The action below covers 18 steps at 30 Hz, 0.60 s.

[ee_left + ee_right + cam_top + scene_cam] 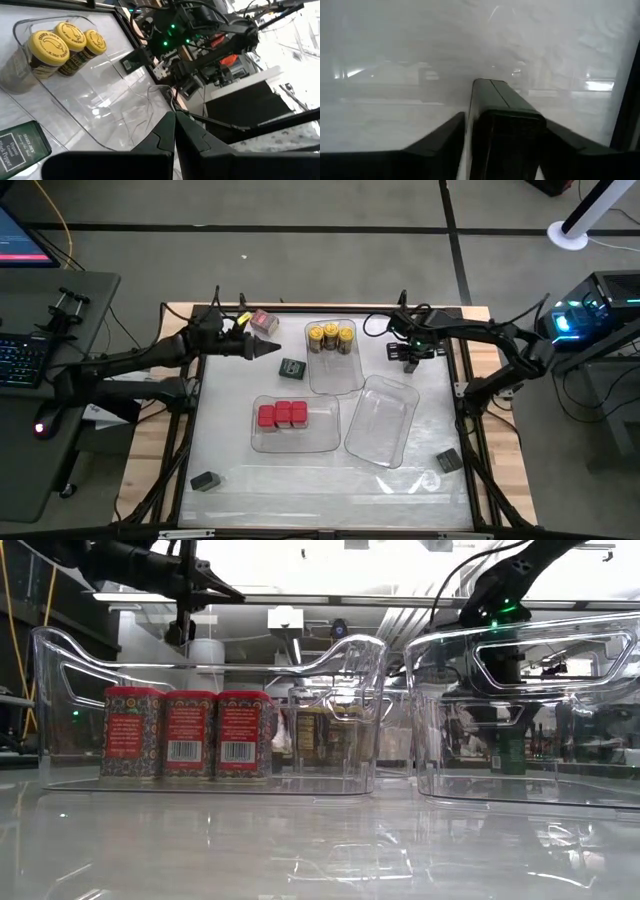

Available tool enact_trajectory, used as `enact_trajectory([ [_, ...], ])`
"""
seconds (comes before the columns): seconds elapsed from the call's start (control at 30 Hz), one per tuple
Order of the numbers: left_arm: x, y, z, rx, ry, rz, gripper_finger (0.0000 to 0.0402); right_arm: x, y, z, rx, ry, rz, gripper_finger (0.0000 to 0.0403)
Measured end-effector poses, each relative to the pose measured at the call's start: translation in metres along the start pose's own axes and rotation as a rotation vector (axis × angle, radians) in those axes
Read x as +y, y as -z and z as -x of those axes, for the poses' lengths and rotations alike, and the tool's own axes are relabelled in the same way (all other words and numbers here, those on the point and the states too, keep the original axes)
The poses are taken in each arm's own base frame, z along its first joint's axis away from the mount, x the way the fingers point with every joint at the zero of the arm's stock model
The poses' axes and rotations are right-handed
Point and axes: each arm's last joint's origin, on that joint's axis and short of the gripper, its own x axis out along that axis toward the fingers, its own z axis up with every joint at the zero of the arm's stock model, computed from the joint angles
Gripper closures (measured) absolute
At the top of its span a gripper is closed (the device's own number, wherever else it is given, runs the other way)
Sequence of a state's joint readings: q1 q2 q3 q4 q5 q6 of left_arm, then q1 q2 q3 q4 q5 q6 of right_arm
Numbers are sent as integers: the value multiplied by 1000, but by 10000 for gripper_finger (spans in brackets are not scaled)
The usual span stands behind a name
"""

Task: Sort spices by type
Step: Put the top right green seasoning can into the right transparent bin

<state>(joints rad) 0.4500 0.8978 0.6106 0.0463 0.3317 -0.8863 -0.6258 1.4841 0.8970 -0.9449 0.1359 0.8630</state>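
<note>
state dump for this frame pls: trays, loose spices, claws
yellow jars: three, in far tray
red tins: three, in near-left tray
right tray: nothing in it
loose dark tins: one mid-table, one near-left, one near-right
left claw: shut, empty, by far tray
right claw: far right, around a dark tin

The left gripper (pixel 175 131) shows at 6 o'clock with its two dark fingers (pixel 159 137) pressed together. At 10 o'clock three yellow-lidded jars (pixel 65 42) stand close in a row inside a clear tray (pixel 107 87). At 8 o'clock a dark green container (pixel 22 145) lies on the table outside the tray. At 1 o'clock the other arm (pixel 215 35) shows, with green lights.
</note>
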Motion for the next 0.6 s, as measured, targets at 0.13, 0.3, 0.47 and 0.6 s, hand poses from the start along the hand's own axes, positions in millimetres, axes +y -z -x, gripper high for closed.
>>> enact_trajectory([
  [0.13,2,-2,1,21,15,-26,402,-1,2,8,42,28,83,290],
  [0.3,7,-7,4,1,0,-52,402,5,-5,62,-34,-19,246,290],
  [0.47,13,-10,6,-8,-39,-44,401,14,-5,135,-154,-195,432,290],
  [0.6,13,-10,6,0,-47,-39,402,25,15,180,-150,-384,674,290],
])
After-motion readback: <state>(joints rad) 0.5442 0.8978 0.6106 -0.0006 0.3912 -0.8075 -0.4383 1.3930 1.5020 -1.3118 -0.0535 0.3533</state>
